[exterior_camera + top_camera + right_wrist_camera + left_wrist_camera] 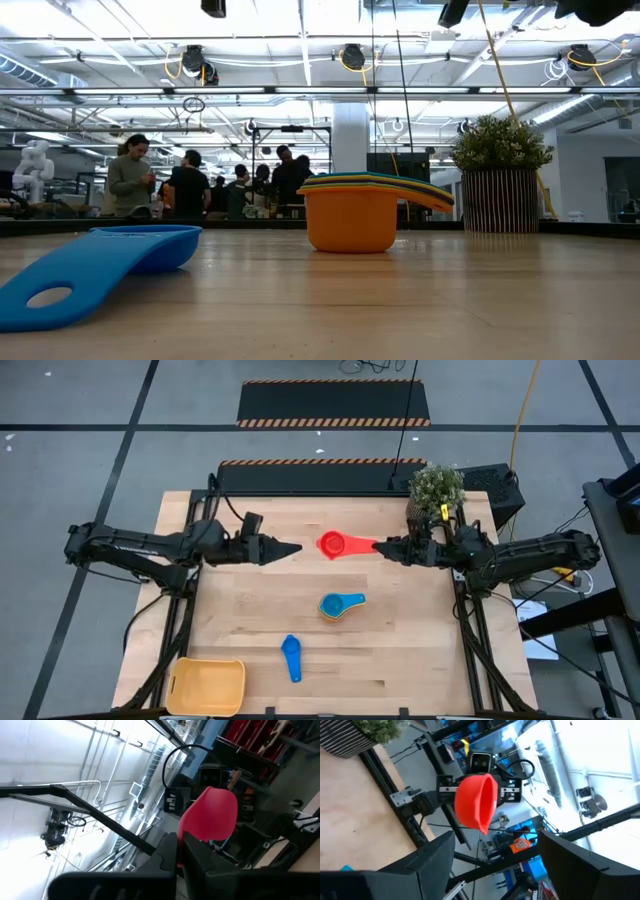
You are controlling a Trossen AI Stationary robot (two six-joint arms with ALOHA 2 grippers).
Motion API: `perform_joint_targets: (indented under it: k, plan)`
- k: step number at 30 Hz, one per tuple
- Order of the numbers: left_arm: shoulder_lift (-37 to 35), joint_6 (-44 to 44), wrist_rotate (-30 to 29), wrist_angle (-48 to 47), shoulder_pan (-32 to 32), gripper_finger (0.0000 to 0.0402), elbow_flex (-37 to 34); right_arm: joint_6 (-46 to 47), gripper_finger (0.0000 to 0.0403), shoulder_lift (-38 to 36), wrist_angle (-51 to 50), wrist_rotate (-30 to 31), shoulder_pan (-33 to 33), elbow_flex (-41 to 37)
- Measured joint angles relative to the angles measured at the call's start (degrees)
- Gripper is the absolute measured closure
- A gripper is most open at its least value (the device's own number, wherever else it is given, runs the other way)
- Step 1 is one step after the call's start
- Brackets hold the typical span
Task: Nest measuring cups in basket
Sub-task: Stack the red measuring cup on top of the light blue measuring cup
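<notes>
Up in the air over the middle of the light wooden table (400, 660), a small red plastic measuring cup with a short handle (334, 544). Clamped by that handle in the right gripper (384, 547), fingers squeezed together on it. Seen from the right wrist as a round red bowl (210, 815) just past the dark fingers (172, 852).

Facing it from the other side, the left gripper (293, 548), close to the red cup but not touching. Fingers (432, 857) spread apart, nothing between them. Red cup (476, 802) right ahead in the gap.

Lower on the table, a stack of nested plastic cups, blue on top and orange at the bottom (340, 605), handle sticking out to the right. From table height, an orange bowl with thin coloured rims on top (352, 215).

Near it, a small blue plastic scoop cup (291, 657), lying alone.

Down in the near left corner, the shallow yellow-orange plastic basket with rounded corners (176, 685), well apart from all the cups.

At the far right of the table, a small green plant in a striped pot (437, 488).
</notes>
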Motion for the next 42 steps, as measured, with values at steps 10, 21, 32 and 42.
perform_joint_targets:
  k: [10,21,32,42]
  plan:
    - [2.43,-0.89,0.85,0.98,0.78,0.0117,0.02,2.86,0.0403,6.81,7.43,-0.06,2.21,0.00]
    - [2.91,-0.87,1.91,0.75,0.78,0.0117,0.00,4.55,0.0403,12.71,14.98,0.17,2.40,0.00]
    - [2.91,0.07,2.99,1.35,0.11,0.0119,0.00,4.61,0.0403,13.03,14.98,0.07,2.40,0.00]
    - [2.91,1.88,3.92,1.26,0.02,0.0225,0.00,4.52,0.0403,12.99,15.24,-0.20,2.40,0.00]
